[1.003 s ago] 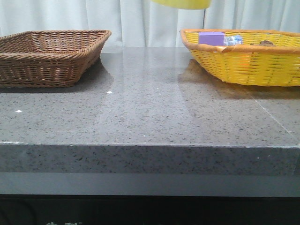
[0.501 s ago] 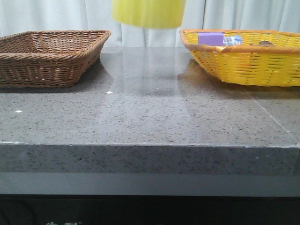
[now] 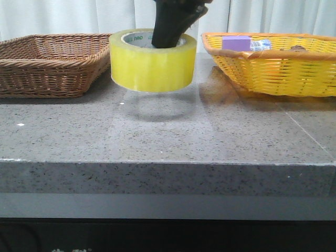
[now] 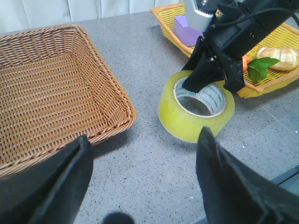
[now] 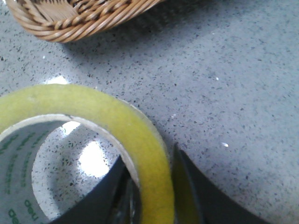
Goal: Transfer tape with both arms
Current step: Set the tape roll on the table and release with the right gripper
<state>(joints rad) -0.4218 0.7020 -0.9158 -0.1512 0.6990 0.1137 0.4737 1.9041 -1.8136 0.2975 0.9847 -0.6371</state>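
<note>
Brown basket [image 3: 52, 63] cropped at nine o'clock, yellow basket [image 3: 273, 65] cropped at three o'clock, its contents largely hidden.

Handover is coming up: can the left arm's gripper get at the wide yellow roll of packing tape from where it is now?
Probably yes. The left gripper is open, with bare grey countertop between it and the yellow tape roll. The right gripper clamps the roll's far wall, leaving the near side free.

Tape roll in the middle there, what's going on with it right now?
The right end effector is shut on the wall of the tape, one finger inside the core and one outside, holding it just above the grey table between the brown basket and the yellow basket. The left end effector waits open nearby, holding nothing.
</note>
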